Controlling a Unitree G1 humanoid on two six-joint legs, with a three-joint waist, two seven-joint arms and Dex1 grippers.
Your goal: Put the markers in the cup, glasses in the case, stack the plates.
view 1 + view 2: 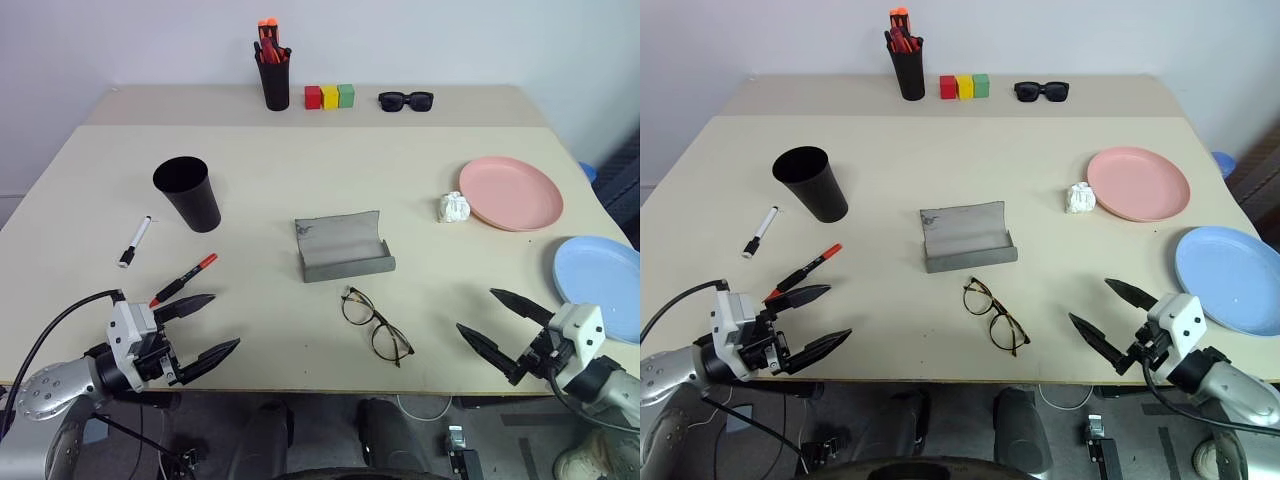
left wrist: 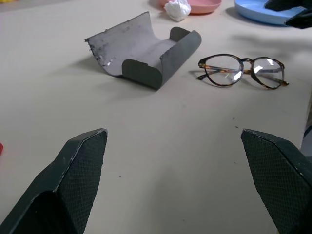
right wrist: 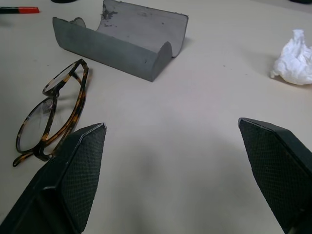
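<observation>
The tortoiseshell glasses (image 1: 377, 324) lie near the front edge, just in front of the grey case (image 1: 343, 246), which lies open. A black cup (image 1: 188, 193) stands upright at the left. Beside it lie a white marker with a black cap (image 1: 134, 241) and a black marker with a red cap (image 1: 184, 279). A pink plate (image 1: 511, 192) and a blue plate (image 1: 603, 287) sit apart at the right. My left gripper (image 1: 205, 328) hovers open at the front left, close to the red-capped marker. My right gripper (image 1: 495, 329) hovers open at the front right, between the glasses and the blue plate.
A crumpled white tissue (image 1: 454, 207) lies against the pink plate. At the back stand a pen holder with orange-red pens (image 1: 273, 72), three coloured blocks (image 1: 329, 96) and black sunglasses (image 1: 405, 100). A cable (image 1: 55, 324) trails from my left wrist.
</observation>
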